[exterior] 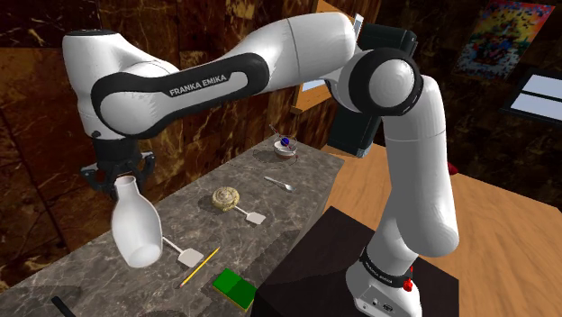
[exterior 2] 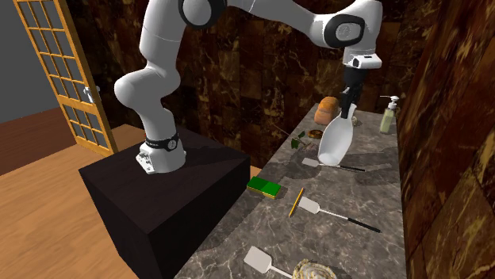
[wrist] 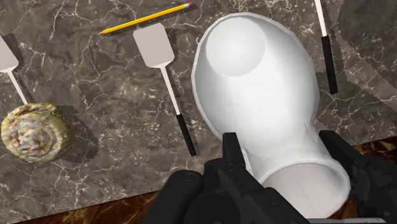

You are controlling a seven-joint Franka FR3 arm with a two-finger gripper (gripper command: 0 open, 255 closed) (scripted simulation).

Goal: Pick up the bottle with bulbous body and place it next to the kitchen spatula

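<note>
Bottle (wrist: 254,83) hanging in your gripper (wrist: 280,149), up in the air.
Your black fingers (wrist: 232,159) are squeezing its neck, and its round white body is floating over the counter (wrist: 83,89), with a spatula (wrist: 167,83) and a yellow pencil (wrist: 145,18) lying close by.

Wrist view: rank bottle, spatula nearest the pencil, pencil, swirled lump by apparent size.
Largest: bottle, though nearest the camera.
Next: spatula and swirled lump, too close to rank: one longer, one bulkier.
Smallest: pencil.
</note>
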